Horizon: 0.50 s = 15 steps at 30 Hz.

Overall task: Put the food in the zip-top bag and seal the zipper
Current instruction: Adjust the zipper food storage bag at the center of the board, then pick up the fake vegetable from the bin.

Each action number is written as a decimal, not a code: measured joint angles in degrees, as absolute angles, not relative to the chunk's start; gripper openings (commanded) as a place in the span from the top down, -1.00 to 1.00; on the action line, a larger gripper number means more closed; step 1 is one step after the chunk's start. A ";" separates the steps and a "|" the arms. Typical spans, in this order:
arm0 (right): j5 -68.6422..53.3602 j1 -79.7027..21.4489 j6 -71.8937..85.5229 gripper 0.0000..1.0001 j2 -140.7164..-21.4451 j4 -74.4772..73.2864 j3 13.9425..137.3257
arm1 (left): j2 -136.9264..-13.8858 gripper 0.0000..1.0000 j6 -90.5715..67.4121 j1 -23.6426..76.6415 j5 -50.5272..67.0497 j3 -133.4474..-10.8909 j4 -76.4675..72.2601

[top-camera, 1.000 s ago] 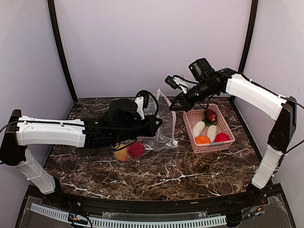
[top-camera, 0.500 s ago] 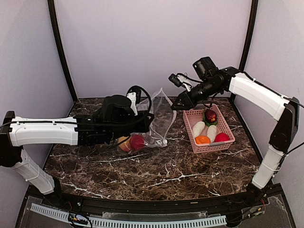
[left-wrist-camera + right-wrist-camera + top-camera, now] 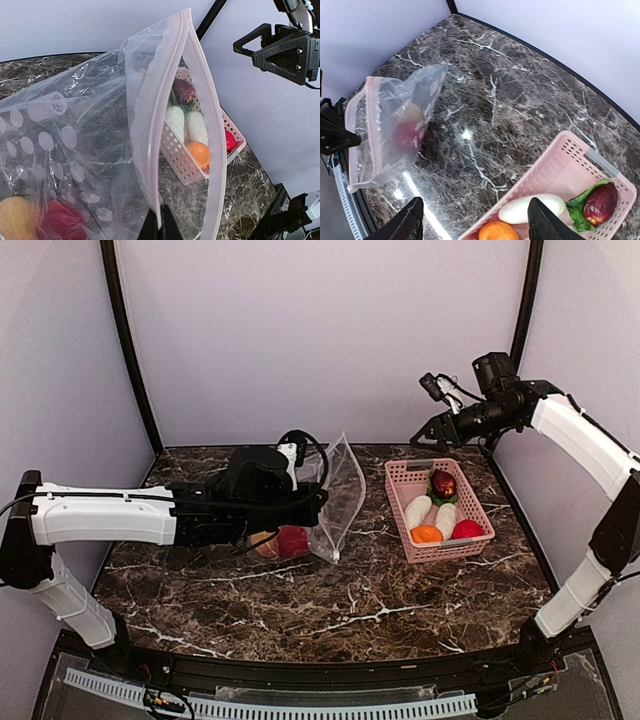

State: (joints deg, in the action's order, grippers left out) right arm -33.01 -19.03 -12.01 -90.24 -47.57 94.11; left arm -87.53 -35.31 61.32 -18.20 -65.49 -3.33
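Observation:
The clear zip-top bag [image 3: 338, 492] stands with its mouth gaping, and my left gripper [image 3: 160, 226] is shut on one side of the pinkish zipper [image 3: 150, 125]. A red food [image 3: 293, 540] and a yellowish one [image 3: 264, 544] lie in the bag's bottom on the table. The pink basket [image 3: 394, 492] holds a maroon piece [image 3: 443, 483], two white ones [image 3: 417, 510], an orange one [image 3: 427, 534] and a red one [image 3: 467, 530]. My right gripper [image 3: 476, 220] hangs open and empty, high above the basket's back left corner and apart from the bag [image 3: 385, 130].
The dark marble table [image 3: 330, 610] stretches in front of bag and basket. Grey walls and black corner posts [image 3: 128, 350] close in the back and sides. My left forearm [image 3: 110, 515] lies across the table's left half.
My right gripper has opened and swung right and up, away from the bag's mouth to above the basket. The left gripper keeps hold of the zipper edge; the bag has sagged slightly.

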 measured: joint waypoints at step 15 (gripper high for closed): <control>-28.18 -9.65 -13.91 -0.37 -96.03 -44.36 82.54 | -88.07 0.98 -36.07 61.23 -16.49 -64.97 -4.45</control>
